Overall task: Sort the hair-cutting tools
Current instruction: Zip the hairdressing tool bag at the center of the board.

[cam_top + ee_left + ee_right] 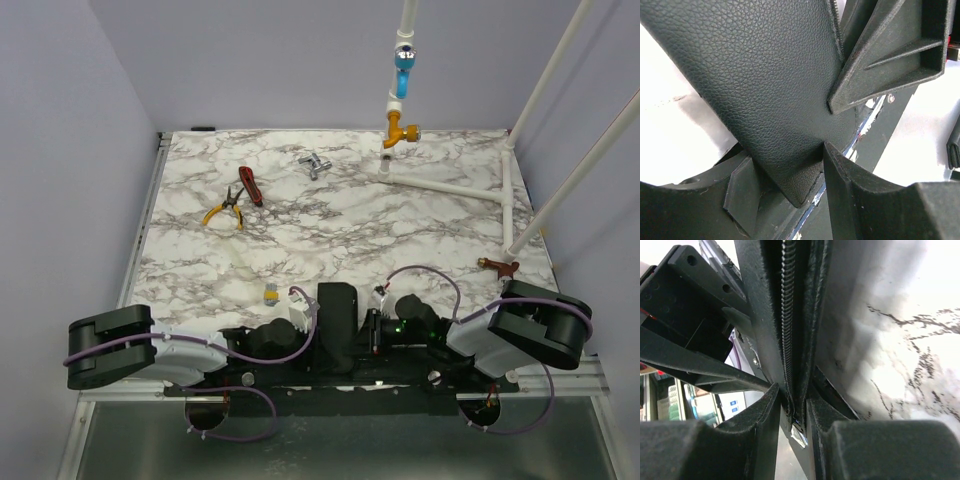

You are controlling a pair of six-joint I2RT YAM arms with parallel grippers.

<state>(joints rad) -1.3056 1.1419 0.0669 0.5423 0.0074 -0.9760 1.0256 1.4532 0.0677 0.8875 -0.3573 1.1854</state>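
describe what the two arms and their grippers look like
Left arm and right arm: chunky black links, white joint housings, looping purple cables. Left gripper and right gripper: matte black angular fingers with bracing ribs.

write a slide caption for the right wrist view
Right tool pinching the zipper edge of a black pouch, marble table behind.

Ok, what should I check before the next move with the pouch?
1. Hold of right gripper on the zipper edge of the pouch: ok.
2. Hold of left gripper on pouch: ok.
3. Pouch open: no.
4. Where the red utility knife is: ok, lying free at the far side.
5. Where the comb is: cannot tell.
6. Whether the pliers are apart from the red utility knife: ok.
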